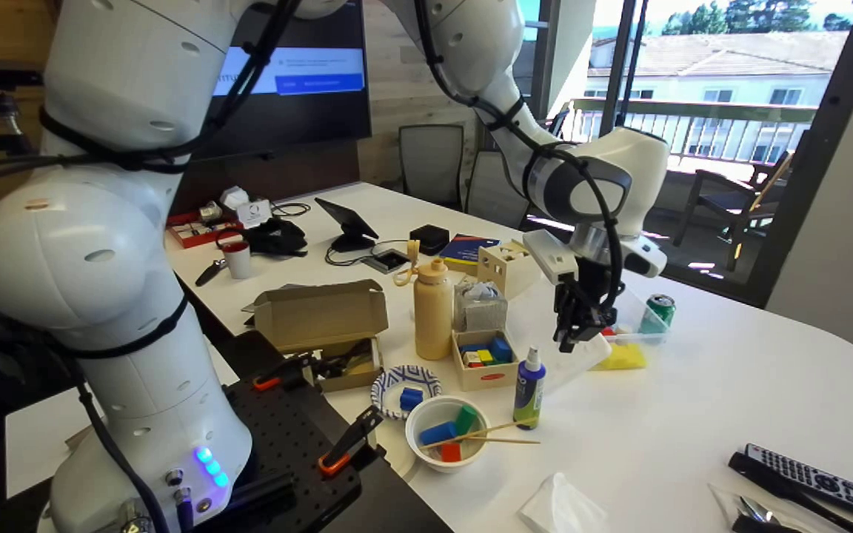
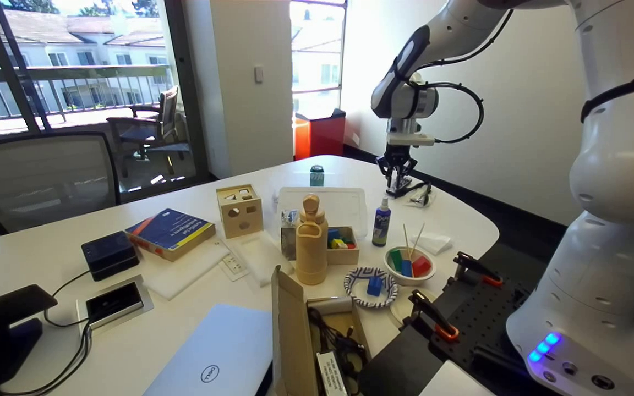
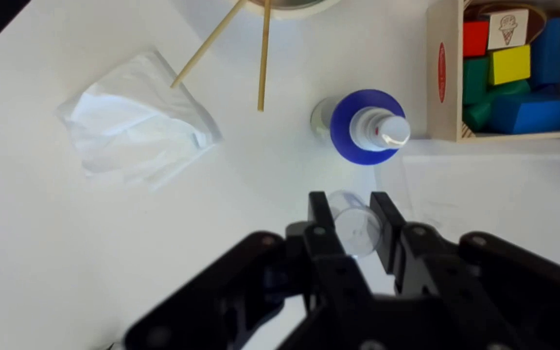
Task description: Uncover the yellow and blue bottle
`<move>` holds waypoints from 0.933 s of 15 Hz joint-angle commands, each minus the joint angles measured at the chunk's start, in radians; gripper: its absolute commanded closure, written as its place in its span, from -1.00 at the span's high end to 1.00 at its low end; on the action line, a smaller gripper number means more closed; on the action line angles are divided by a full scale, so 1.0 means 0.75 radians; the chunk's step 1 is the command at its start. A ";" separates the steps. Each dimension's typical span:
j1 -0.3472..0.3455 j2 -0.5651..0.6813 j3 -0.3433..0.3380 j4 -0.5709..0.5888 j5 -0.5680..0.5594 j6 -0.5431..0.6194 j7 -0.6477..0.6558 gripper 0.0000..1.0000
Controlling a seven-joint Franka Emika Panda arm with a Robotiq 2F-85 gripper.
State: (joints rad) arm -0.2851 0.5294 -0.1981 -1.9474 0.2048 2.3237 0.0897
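Holding a clear cap (image 3: 358, 231) between its two black fingers (image 3: 320, 209), the claw (image 3: 350, 210) hangs over the tabletop (image 2: 463, 220), its tips drawn in to the width of that piece. In the wrist view the cap shows near the yellow and blue bottle (image 3: 341, 127), apart from it, and the bottle's pale nozzle (image 3: 379, 129) is bare. Both exterior views show the bottle standing upright. In an exterior view it stands inward from the tabletop's rounded right-hand corner; a creased white napkin (image 2: 432, 243) lies nearer that corner, and a wooden box (image 2: 344, 257) of coloured blocks (image 2: 340, 243) sits on the bottle's other side. A white bowl (image 2: 411, 281) stands toward the near edge, close to a black perforated board (image 2: 485, 297), and carries a red block (image 2: 421, 267), a green block (image 2: 395, 258) and a blue block (image 2: 406, 268), with two thin sticks (image 3: 264, 53) leaning out over its rim. Farther left along that same edge lies a patterned plate (image 2: 350, 287) with a blue piece (image 2: 374, 286) on it. A tall mustard-yellow bottle (image 2: 311, 258) stands well in from the right-hand corner, past the wooden box, and a green can (image 2: 317, 175) stands toward the far edge.
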 commanded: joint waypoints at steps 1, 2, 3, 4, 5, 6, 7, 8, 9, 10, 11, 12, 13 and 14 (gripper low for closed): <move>-0.063 0.110 0.007 0.070 0.049 0.085 -0.014 -0.87; -0.090 0.147 0.021 0.087 0.074 0.104 -0.034 -0.87; -0.116 0.187 0.035 0.106 0.100 0.115 -0.048 -0.87; -0.133 0.225 0.045 0.123 0.118 0.129 -0.053 -0.87; -0.155 0.267 0.059 0.141 0.143 0.143 -0.067 -0.87; -0.169 0.305 0.073 0.151 0.162 0.174 -0.080 -0.87; -0.187 0.346 0.091 0.168 0.181 0.192 -0.088 -0.87; -0.196 0.394 0.104 0.182 0.192 0.217 -0.091 -0.87; -0.210 0.437 0.118 0.200 0.204 0.232 -0.095 -0.87; -0.221 0.472 0.132 0.216 0.213 0.236 -0.094 -0.87; -0.226 0.504 0.139 0.232 0.215 0.239 -0.089 -0.87; -0.227 0.535 0.141 0.250 0.210 0.234 -0.083 -0.87; -0.221 0.554 0.134 0.259 0.201 0.234 -0.070 -0.87; -0.220 0.575 0.132 0.272 0.199 0.234 -0.066 -0.87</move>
State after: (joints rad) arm -0.4387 0.9169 -0.1064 -1.7892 0.3403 2.4984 0.0425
